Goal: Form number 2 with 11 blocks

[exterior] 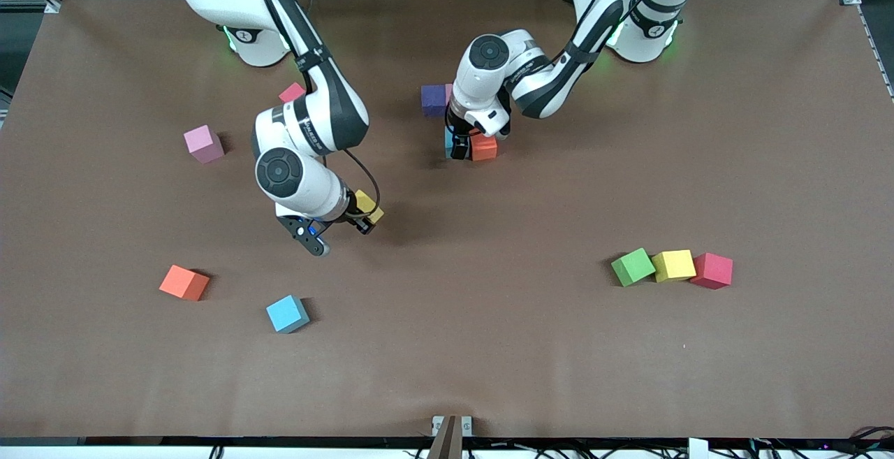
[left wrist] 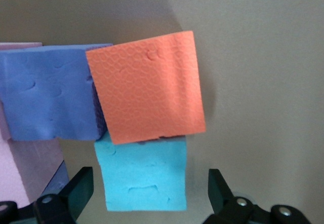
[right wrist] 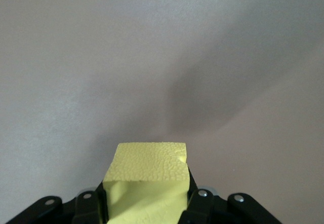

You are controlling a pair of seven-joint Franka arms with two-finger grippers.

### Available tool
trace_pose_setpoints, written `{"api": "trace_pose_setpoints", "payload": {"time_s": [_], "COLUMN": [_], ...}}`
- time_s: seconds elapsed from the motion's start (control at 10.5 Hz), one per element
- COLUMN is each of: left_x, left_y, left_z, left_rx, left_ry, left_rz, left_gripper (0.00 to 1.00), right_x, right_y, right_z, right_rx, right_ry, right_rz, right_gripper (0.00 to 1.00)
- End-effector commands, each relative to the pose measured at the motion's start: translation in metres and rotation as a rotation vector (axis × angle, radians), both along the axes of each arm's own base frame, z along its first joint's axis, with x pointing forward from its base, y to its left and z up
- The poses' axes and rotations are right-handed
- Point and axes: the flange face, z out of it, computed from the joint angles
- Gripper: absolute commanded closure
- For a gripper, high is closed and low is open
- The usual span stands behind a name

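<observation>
A: Where do we stand with the blocks?

B: Our right gripper [exterior: 363,220] pinches a yellow block [right wrist: 147,181] up in the air, over bare table [exterior: 489,347] between the pink block [exterior: 204,143] and the started cluster. Our left gripper [left wrist: 150,196] hangs spread wide over that cluster, holding nothing.

A: And the cluster itself?

B: In the left wrist view an orange block [left wrist: 148,87] sits a little askew, touching a purple block [left wrist: 48,95] and a sky-blue block [left wrist: 144,176], with a pale pink one [left wrist: 25,168] beside the purple. It is only the beginning of the number 2.

A: What is loose?

B: Toward the right arm's end, an orange cube [exterior: 184,283] and a blue cube [exterior: 287,314]; toward the left arm's end, a green cube [exterior: 633,266], a yellow cube [exterior: 674,265] and a crimson cube [exterior: 712,270] in a touching row.

A: How do we expect them to handle?

B: We judge them light and soft: the foam faces show dents, so a hard squeeze would likely deform them. The matte surface should hold well. We would take each across two flat opposite faces, squarely, and lower it gently, since a nudge probably shifts its neighbours.
</observation>
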Motion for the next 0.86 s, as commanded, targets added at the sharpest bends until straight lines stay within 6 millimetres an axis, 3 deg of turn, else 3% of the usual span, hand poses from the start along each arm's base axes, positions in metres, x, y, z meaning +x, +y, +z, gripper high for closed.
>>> {"api": "trace_pose_setpoints", "payload": {"time_s": [0.0,0.19,0.38,0.57,0.76], "left_x": [-0.001,0.002,0.004,0.015,0.053], "left_y": [0.002,-0.001,0.000,0.006,0.027], "left_z": [0.017,0.031,0.040,0.047,0.066], "left_rx": [-0.005,-0.019,-0.014,-0.007,0.004], "left_ry": [-0.038,-0.058,-0.068,-0.079,-0.103], "left_rz": [-0.019,-0.022,-0.022,-0.020,-0.024], "left_gripper": [0.00,0.00,0.00,0.00,0.00], "right_x": [0.002,0.017,0.022,0.018,0.018], "right_y": [-0.009,-0.046,-0.065,-0.064,-0.064], "right_z": [0.016,0.030,0.027,0.031,0.034], "right_rx": [0.022,0.038,0.038,0.037,0.039], "right_ry": [0.002,-0.005,0.020,0.038,0.035], "right_rz": [-0.021,0.001,0.012,0.015,0.006], "right_gripper": [1.00,1.00,1.00,1.00,1.00]}}
